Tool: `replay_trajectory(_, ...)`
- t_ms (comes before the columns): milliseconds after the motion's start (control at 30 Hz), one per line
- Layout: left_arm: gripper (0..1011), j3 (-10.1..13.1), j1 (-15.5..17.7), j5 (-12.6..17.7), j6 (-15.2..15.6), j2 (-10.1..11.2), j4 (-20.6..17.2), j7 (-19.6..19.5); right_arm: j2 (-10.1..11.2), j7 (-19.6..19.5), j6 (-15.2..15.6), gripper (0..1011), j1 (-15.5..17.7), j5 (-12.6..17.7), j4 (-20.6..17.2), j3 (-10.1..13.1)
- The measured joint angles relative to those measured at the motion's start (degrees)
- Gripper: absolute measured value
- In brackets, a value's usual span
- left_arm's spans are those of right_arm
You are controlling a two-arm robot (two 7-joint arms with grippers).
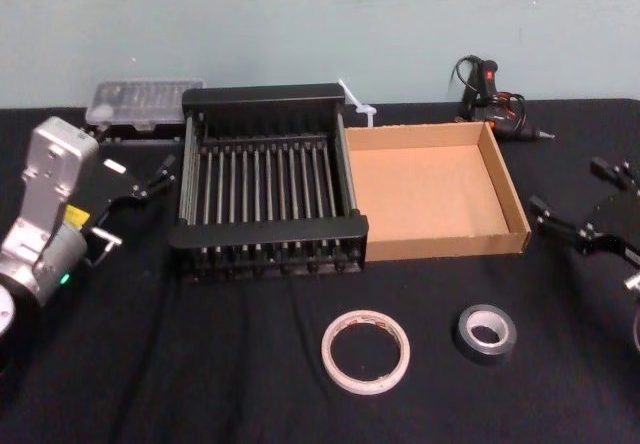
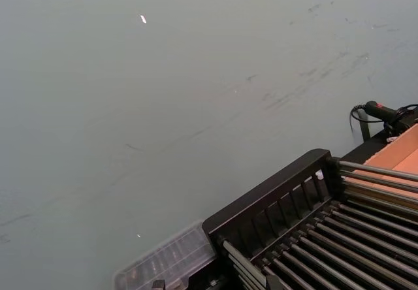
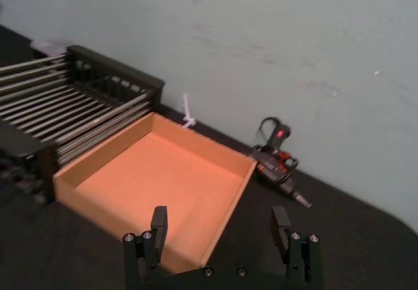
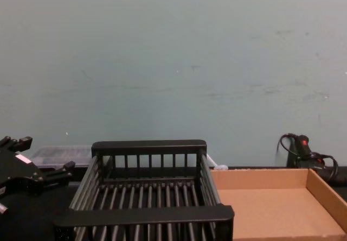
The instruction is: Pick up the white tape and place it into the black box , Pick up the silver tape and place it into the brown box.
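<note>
White tape (image 1: 365, 351): lies flat on the black cloth (image 1: 200, 364) near the front, left of the silver tape (image 1: 486, 332) and apart from it, bare cloth all round. Farther back, touching side by side: black box (image 1: 268, 232) left, brown box (image 1: 445, 247) right. Left gripper (image 1: 135, 209): hovers left of the black box, fingers parted, empty; right gripper (image 1: 578, 189): right of the brown box, fingers spread wide, holding nothing.

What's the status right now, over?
Left gripper open, beside black box. Right gripper open, near brown box. White tape, silver tape on table, untouched. Nothing blocking.
</note>
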State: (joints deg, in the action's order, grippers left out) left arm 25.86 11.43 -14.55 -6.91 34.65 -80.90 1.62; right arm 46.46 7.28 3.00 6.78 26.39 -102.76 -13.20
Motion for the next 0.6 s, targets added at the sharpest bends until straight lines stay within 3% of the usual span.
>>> replay_trajectory(233, 1001, 0.0, 0.0, 0.0, 0.0, 0.0, 0.0, 0.0, 1.96, 3.01, 3.59, 1002, 4.3, 2.83, -3.57, 1.72)
replay_trajectory(600, 1001, 0.0, 0.0, 0.0, 0.0, 0.0, 0.0, 0.0, 2.98, 6.94, 9.01, 1002, 5.73, 3.33, -4.83, 0.87)
